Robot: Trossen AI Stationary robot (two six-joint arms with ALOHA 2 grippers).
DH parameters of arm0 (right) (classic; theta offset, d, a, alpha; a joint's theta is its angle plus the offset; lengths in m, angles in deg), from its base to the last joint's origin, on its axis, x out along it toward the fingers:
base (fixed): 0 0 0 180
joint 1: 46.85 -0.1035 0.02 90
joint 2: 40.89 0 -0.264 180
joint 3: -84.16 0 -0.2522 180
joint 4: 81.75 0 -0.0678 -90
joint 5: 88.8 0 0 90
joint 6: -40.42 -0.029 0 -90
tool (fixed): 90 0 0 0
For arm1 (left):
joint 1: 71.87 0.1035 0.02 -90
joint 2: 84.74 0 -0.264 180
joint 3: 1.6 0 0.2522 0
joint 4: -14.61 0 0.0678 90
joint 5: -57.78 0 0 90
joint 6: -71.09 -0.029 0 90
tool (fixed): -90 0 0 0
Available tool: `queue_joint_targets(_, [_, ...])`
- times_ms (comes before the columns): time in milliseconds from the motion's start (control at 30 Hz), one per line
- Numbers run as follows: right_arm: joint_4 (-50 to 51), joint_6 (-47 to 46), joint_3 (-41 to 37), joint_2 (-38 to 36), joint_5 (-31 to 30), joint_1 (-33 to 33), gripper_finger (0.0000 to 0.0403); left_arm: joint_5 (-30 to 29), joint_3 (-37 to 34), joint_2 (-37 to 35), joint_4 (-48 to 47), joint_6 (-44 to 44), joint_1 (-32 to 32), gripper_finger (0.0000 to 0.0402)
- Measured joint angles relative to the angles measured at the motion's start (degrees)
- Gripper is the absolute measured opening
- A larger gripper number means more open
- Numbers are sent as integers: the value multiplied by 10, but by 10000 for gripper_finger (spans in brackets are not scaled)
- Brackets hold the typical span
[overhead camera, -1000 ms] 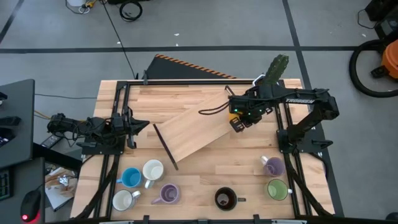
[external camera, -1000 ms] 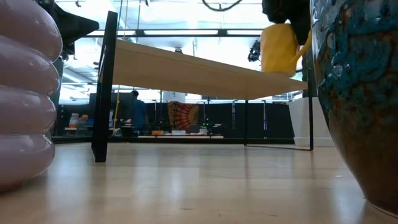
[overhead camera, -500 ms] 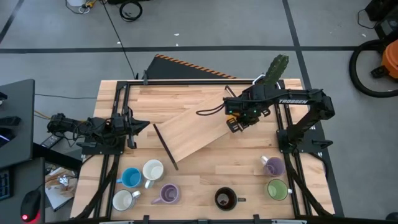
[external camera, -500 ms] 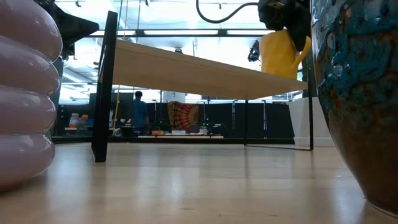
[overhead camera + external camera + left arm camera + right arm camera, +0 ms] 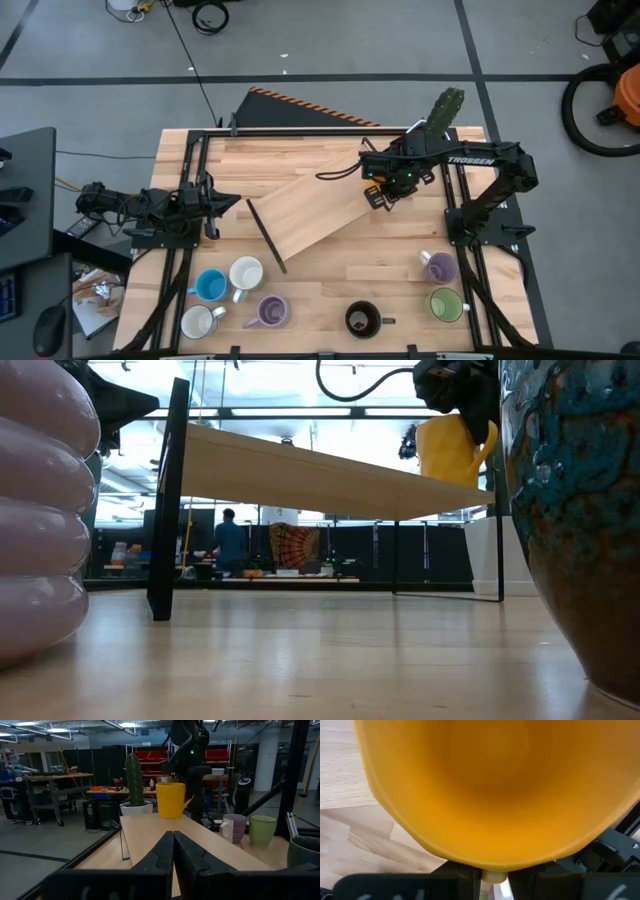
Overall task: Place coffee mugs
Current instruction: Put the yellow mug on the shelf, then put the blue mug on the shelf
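Note:
The orange mug (image 5: 378, 194) (image 5: 450, 450) (image 5: 171, 800) stands upright under my right gripper (image 5: 385, 185), which is opening slightly on it over the right end of the raised wooden shelf board (image 5: 305, 210). The mug's base is at the board's top. Seven other mugs stand on the table near its near edge: blue (image 5: 210, 286), two white (image 5: 245, 273) (image 5: 197, 322), lavender (image 5: 270, 312), dark brown (image 5: 362, 320), lavender (image 5: 438, 266) and green (image 5: 446, 304). My left gripper (image 5: 232, 203) (image 5: 173, 840) waits shut at the table's left side. My right gripper holds the orange mug at the top of its handle side (image 5: 494, 874), pinched between the two fingers. They come from above, pointing down. The mug stays upright, mouth up, its base (image 5: 171, 816) at the board's surface; whether it rests there I cannot tell.
A white pot with a green cactus (image 5: 445, 110) (image 5: 134, 782) stands at the far right corner behind the shelf. Black frame rails (image 5: 190, 180) (image 5: 460, 200) run along both sides of the table. Bare wood lies between the shelf and the row of mugs.
My right gripper has come down with the orange mug toward the shelf board, shifting slightly toward the far edge. The mug has stayed upright and its base has reached the level of the board's top. The gripper has opened slightly.

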Motion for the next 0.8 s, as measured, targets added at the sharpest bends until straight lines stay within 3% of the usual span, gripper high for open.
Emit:
queue_joint_targets(533, [0, 65, 52, -23, -3, 0, 232, 0, 0, 0, -2, 0, 0, 16])
queue_joint_targets(800, [0, 90, 55, -89, -47, 2, 262, 0, 0, 0, -5, 0, 0, 16])
